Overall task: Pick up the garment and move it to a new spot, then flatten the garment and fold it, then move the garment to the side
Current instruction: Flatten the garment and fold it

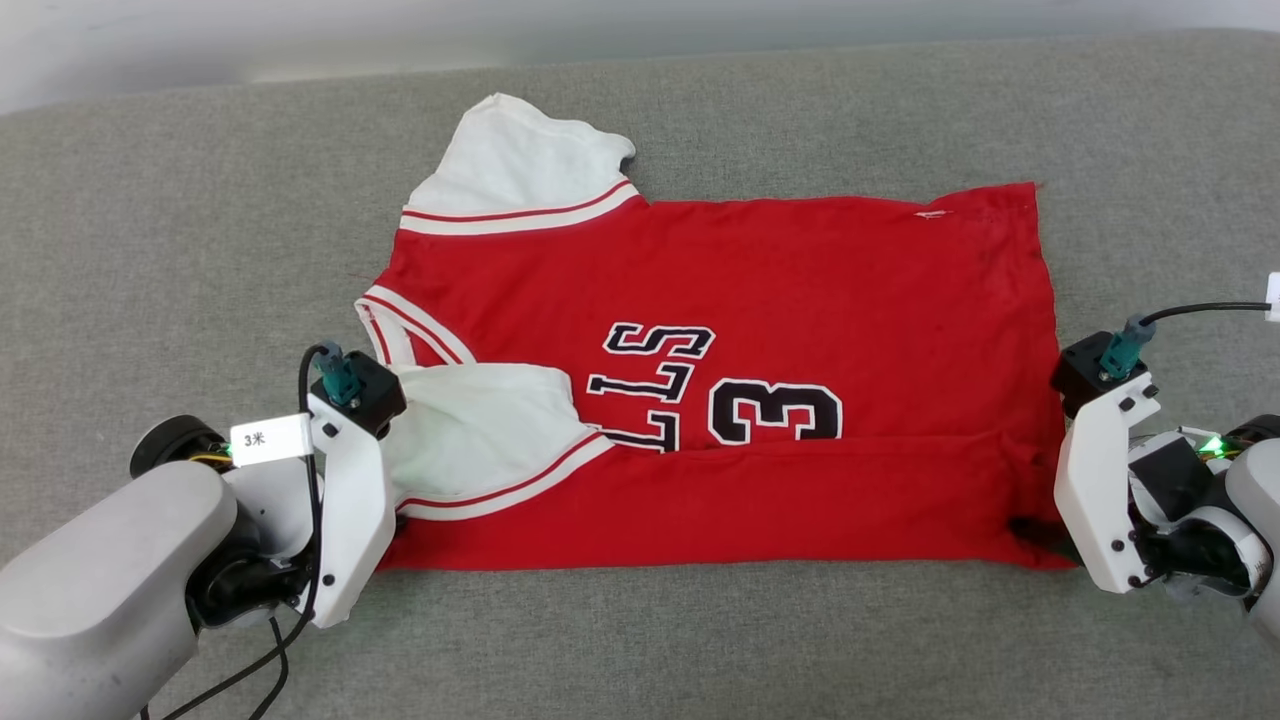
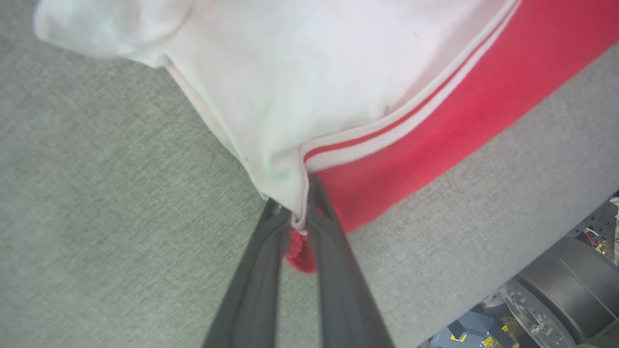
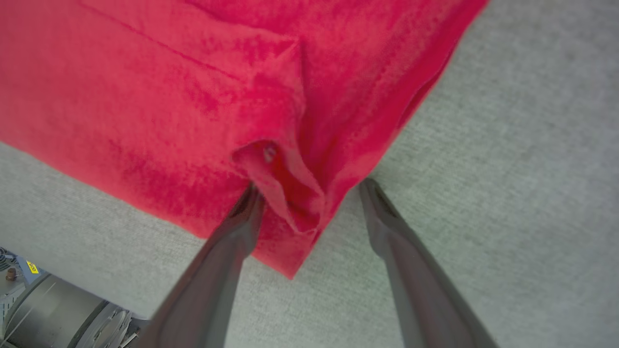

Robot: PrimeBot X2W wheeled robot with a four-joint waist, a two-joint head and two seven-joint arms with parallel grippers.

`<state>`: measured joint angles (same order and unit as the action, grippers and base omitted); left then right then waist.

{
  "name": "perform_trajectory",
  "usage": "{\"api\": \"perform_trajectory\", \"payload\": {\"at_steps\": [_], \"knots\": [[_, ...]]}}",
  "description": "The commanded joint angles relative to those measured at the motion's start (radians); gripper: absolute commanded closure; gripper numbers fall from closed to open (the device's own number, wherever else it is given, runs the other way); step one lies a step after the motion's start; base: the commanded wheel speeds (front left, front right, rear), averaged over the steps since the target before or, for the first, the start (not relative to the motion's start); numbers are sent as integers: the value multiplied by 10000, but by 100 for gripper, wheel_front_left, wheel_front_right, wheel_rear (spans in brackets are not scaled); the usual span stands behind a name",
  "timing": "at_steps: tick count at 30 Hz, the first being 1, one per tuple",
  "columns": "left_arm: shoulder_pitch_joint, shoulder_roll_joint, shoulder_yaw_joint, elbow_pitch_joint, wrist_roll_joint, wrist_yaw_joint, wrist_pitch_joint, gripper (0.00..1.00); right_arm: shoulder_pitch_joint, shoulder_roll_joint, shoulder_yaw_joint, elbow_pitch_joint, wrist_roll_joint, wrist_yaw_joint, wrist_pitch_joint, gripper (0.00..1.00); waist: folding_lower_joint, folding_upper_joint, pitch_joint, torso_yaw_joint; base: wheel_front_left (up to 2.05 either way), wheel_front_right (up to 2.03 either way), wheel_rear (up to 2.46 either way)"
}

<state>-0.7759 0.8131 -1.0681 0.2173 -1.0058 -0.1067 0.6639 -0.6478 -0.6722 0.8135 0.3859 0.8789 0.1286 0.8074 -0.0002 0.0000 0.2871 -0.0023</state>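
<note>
At garment [image 1: 760,300] near edge | L jaws pinch corner | R jaws spread

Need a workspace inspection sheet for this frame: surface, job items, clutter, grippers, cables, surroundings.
Surface: grey woven fabric top, flat.
Job's things: red jersey T-shirt with white sleeves, spread out, near edge folded over the lettering.
Clutter: nothing seen.
Grippers: left gripper shut on the shirt's sleeve-side corner; right gripper open, fingers straddling the hem corner.
Cables: black cable looping at left wrist; black cable off right wrist.
Surroundings: pale blurred band beyond far edge.
</note>
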Motion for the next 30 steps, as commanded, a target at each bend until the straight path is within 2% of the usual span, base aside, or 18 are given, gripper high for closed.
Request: {"api": "perform_trajectory", "payload": {"at_steps": [1,3,4,6,14,24,27,30], "knots": [[-4,-84,-42,-14,67,12,-84,100,828,645,507,189,110,37,-3,0,2,0,17,-2,0,0,0],[48,-66,-60,-14,60,9,-96,100,833,776,551,211,150,39,-326,0,2,0,12,-22,0,0,0],[101,-60,-71,-2,43,10,-106,100,772,776,541,176,154,39,-527,51,2,0,-24,-44,0,0,0],[217,-47,-88,22,-30,3,-156,100,559,637,459,64,142,37,-943,100,2,0,-151,-75,0,0,0],[730,447,-101,-353,-230,-11,-386,100,249,-750,436,-1143,248,17,-1888,100,2,0,-1003,-211,0,0,0],[1968,1282,-358,-1875,-535,461,-564,100,1375,-2479,268,-2661,789,16,-1897,100,2,0,-1559,-174,0,0,0],[2292,1341,-431,-2128,-650,641,-653,100,1870,-2627,121,-2732,920,16,-1785,100,2,0,-1557,-187,0,0,0],[2480,1278,-502,-2126,-663,753,-716,100,2220,-2451,49,-2547,929,14,-1640,100,2,0,-1488,-213,0,0,0]]}}
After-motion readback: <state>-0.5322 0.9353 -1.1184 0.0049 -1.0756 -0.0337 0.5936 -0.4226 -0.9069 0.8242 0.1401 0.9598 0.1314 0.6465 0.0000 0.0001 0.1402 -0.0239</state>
